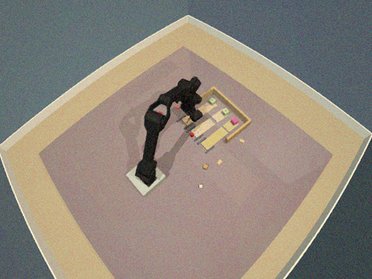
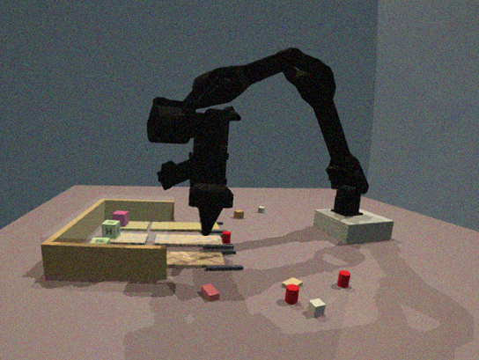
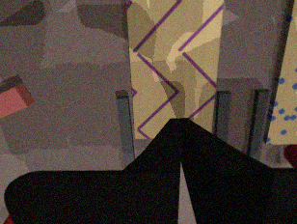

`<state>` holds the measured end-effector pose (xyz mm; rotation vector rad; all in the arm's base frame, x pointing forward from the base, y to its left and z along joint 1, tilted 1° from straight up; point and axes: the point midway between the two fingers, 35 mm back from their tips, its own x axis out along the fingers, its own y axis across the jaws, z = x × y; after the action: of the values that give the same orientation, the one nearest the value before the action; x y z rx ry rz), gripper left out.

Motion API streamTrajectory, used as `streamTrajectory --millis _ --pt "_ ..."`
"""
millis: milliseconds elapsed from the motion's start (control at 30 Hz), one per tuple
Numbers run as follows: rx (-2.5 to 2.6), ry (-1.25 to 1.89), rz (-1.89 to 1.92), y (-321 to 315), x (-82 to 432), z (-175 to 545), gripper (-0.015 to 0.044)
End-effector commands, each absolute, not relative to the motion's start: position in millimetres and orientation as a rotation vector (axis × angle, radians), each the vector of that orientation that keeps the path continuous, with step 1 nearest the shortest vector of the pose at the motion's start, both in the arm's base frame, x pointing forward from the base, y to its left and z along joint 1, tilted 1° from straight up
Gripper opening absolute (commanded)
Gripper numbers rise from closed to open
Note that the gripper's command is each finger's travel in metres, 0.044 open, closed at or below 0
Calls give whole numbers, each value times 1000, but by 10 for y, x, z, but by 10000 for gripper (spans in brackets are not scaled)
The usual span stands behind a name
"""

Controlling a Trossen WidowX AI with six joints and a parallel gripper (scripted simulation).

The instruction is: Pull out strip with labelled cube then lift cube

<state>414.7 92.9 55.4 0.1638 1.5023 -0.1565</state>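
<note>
My gripper is shut and empty, pointing down above the near end of the zigzag strip. That strip shows no break where visible; the arm hides part of it in the top view. A green cube with a dark mark sits at its far end. The dotted strip has a gap before its far piece, which carries a green cube marked H. The yellow strip is split too; a pink cube sits at its far end.
A wooden wall surrounds the strips' far ends. Dark rails flank the strips' near ends. A red cylinder stands by the dotted strip's near end. A reddish block lies beside the zigzag strip.
</note>
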Motion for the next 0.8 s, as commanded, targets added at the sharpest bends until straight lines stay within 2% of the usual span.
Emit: streamTrajectory --millis 0,767 --pt "167 1515 -161 927 4122 454 0" --pt "167 1515 -161 931 4114 104 0"
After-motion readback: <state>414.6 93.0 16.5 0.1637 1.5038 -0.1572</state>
